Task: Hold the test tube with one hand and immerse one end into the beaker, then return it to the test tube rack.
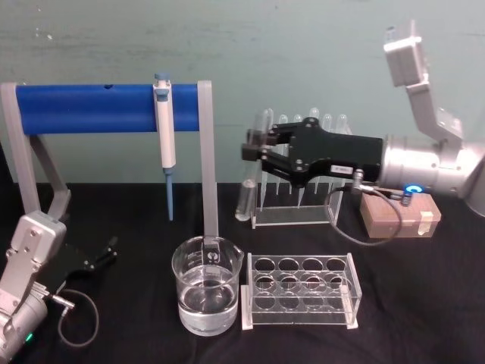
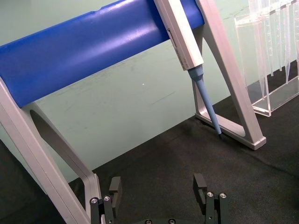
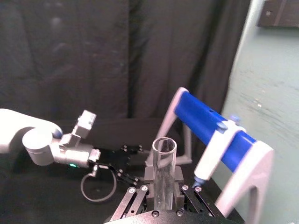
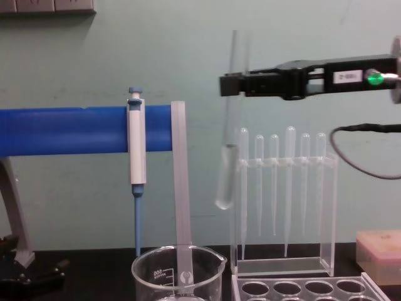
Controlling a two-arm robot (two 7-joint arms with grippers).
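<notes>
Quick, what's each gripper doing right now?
Left gripper: open, empty.
Right gripper: shut on the test tube.

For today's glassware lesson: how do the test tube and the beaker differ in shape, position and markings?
The test tube is narrow and long; the beaker is wide. The test tube hangs in the air, slightly tilted, gripped by the right end effector, while the beaker stands on the black table. The beaker carries white printed marks; the test tube looks plain. Both are clear glass.
</notes>
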